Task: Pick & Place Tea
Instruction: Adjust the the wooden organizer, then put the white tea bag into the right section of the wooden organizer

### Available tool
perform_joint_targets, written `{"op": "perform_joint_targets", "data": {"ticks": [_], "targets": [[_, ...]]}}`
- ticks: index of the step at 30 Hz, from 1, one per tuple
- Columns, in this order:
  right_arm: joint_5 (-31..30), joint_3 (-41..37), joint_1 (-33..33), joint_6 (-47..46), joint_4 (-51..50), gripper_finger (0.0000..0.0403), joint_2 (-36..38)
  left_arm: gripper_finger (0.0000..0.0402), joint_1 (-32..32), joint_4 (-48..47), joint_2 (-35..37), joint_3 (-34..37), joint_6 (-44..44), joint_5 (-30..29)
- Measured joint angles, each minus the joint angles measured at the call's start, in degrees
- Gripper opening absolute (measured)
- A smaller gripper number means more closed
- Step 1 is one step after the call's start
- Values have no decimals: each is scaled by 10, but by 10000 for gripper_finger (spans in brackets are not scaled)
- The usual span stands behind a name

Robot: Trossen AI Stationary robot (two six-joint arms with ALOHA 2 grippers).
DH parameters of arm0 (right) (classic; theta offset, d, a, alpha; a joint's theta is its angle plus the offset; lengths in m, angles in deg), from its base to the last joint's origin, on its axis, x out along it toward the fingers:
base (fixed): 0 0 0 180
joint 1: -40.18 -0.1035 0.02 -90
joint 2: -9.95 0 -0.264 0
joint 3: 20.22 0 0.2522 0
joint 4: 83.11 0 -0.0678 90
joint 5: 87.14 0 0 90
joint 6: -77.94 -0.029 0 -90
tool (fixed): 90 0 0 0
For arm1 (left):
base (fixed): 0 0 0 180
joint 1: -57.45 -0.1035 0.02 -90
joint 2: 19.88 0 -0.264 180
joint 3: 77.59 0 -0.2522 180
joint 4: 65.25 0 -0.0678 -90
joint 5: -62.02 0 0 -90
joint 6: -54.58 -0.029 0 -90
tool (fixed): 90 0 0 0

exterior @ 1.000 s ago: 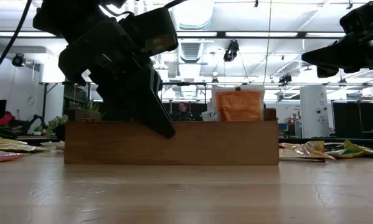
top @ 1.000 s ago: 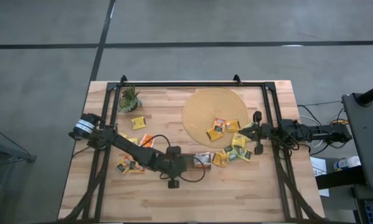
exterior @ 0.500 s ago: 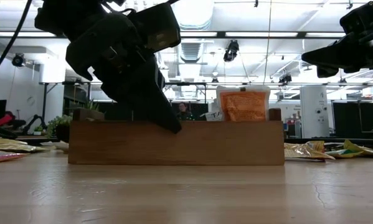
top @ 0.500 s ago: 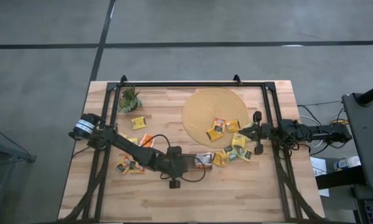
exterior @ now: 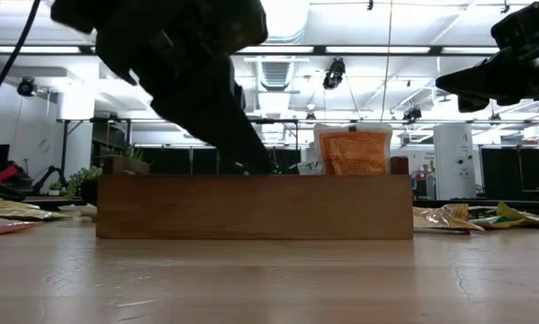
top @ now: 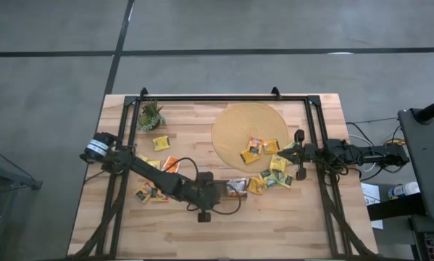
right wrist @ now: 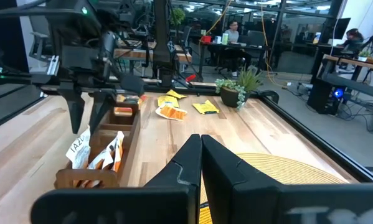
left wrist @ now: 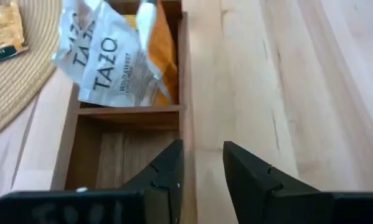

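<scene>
The wooden tray (exterior: 251, 207) lies flat on the table near the middle. A white sachet (left wrist: 102, 59) and an orange sachet (left wrist: 166, 59) stand in its far compartment. My left gripper (left wrist: 203, 163) is open over the tray's empty compartment (left wrist: 121, 155), fingertips at rim height (exterior: 262, 166). One finger is on each side of the near long wall (left wrist: 189, 93). Yellow tea sachets lie on the round mat (top: 256, 148), at its near edge (top: 274, 174) and on the table's left (top: 150, 193). My right gripper (right wrist: 201, 146) is shut, raised above the mat's right edge (top: 295, 155). My left gripper has one finger (left wrist: 167, 171) over the inside of the tray and the other (left wrist: 248, 180) outside its near long wall. I cannot tell whether either finger touches the wall.
A small green plant (top: 151, 116) stands at the far left corner. A black frame (top: 224, 97) runs around the table's edges. Bare wood lies between the tray and the near edge (top: 224, 232). People sit at desks in the room beyond (right wrist: 233, 31).
My left gripper has risen and moved toward the table's right along the tray. Its finger hung in front of the tray's near wall and now ends at the rim. The tray has shifted slightly toward the right.
</scene>
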Motion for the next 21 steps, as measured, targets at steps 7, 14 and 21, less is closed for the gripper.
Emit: {"op": "perform_joint_targets", "data": {"ticks": [7, 14, 21], "targets": [[0, 0, 0, 0, 0, 9, 0, 106, 19, -154, 0, -61, 41, -18], [0, 0, 0, 0, 0, 9, 0, 106, 65, -320, 0, -127, 110, -102], [0, 0, 0, 0, 0, 9, 0, 106, 126, -398, 0, -181, 126, -184]]}}
